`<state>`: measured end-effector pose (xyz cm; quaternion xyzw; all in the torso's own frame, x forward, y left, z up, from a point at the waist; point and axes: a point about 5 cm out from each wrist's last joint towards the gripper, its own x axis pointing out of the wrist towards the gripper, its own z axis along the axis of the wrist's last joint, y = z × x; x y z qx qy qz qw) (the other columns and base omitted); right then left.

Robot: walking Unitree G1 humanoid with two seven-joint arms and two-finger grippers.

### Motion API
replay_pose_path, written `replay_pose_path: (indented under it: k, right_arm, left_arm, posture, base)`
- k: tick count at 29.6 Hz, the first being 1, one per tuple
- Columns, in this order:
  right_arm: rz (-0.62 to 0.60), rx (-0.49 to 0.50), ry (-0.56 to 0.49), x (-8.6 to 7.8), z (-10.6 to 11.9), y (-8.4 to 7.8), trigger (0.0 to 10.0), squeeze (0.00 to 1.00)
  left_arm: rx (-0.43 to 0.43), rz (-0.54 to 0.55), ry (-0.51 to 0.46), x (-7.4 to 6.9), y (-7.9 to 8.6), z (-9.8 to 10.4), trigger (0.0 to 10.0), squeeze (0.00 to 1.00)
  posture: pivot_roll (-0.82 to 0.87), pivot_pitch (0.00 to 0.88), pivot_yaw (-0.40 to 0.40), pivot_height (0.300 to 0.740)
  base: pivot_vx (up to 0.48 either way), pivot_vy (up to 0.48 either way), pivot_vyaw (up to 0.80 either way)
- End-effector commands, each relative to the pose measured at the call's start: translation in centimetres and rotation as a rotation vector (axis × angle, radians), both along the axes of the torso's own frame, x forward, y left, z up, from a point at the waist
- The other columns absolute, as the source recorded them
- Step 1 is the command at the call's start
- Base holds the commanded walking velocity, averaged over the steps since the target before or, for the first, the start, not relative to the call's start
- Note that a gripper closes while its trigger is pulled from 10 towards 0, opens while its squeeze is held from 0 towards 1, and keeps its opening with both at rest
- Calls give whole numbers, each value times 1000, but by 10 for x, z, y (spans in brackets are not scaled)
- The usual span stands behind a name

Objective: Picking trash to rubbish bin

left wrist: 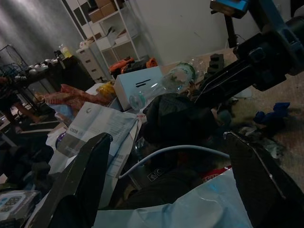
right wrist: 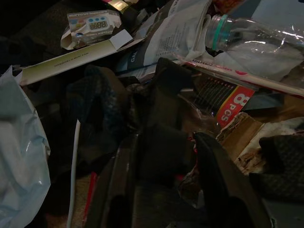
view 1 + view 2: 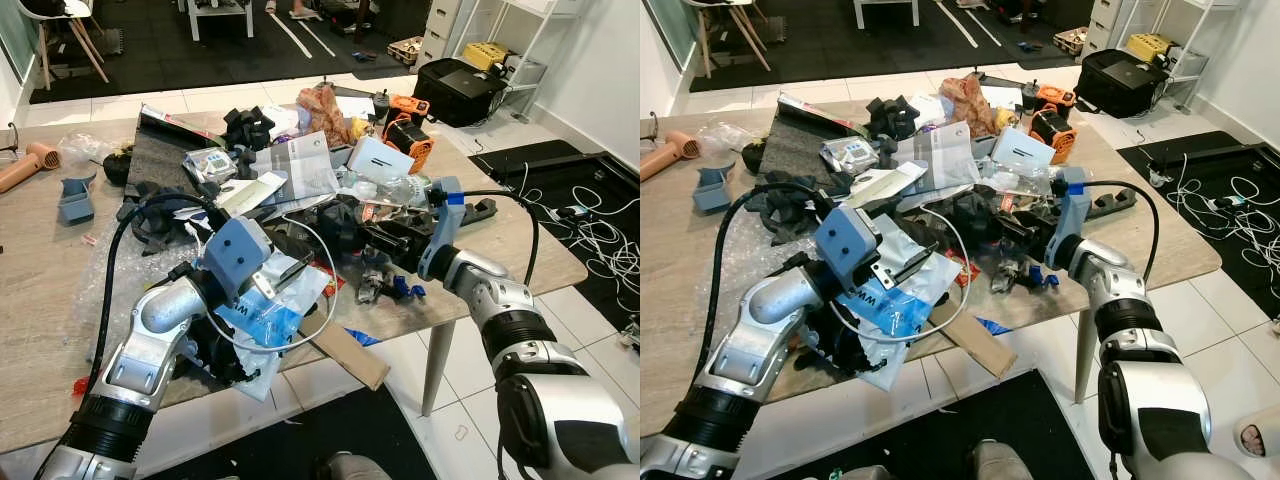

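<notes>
The left gripper point(image 3: 290, 272) held its fingers apart over a crinkly blue-and-white plastic bag point(image 3: 262, 312) at the surface's point(image 3: 40, 300) edge, while the right gripper's point(image 2: 164, 156) fingers clamped black trash point(image 2: 164, 142), which might snag the white cable point(image 3: 322, 262).

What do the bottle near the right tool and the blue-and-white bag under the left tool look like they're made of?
The bottle looks like thin clear plastic: you can see through it, and it is dented, with a greenish neck ring. The bag looks like soft glossy plastic film: it is crumpled and shiny, blue with white print. The left tool is open over the bag.
</notes>
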<state>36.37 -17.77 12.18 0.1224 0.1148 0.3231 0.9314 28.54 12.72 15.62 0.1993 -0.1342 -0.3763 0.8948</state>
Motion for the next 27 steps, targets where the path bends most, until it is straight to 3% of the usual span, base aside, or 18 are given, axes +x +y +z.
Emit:
replay_pose_path:
  k: [1,12,16,21,22,24,25,27]
  right_arm:
    - [-11,18,-14,2,5,-1,0,0]
    - [-10,50,-43,3,10,-2,0,0]
    - [8,133,-100,5,23,0,0,0]
    - [80,326,-205,4,51,3,0,0]
    - [133,385,-237,1,60,7,0,0]
    - [153,402,-247,0,63,8,0,0]
    - [209,433,-268,-4,69,14,0,0]
    - [249,446,-282,-8,72,19,0,0]
  left_arm:
    - [31,-3,-9,-2,2,-1,10000,0]
    - [33,8,-10,-1,3,-2,10000,0]
    - [31,15,-15,-1,3,-1,10000,0]
    - [-70,57,-30,4,7,8,10000,0]
    - [-147,91,-38,7,11,14,10000,0]
    - [-174,101,-41,8,12,16,10000,0]
    - [-245,127,-47,10,15,22,10000,0]
    - [-307,153,-49,12,18,26,10000,0]
  posture:
    - [-36,0,-46,740]
    - [-36,0,-46,740]
    - [-37,0,-48,740]
    - [-39,0,-48,740]
    - [-39,0,-48,740]
    - [-39,0,-48,740]
    - [-39,0,-48,740]
    - [-39,0,-51,740]
  base:
    - [0,0,0]
    - [0,0,0]
    - [0,0,0]
    - [0,0,0]
    - [0,0,0]
    - [0,0,0]
    - [0,0,0]
    - [0,0,0]
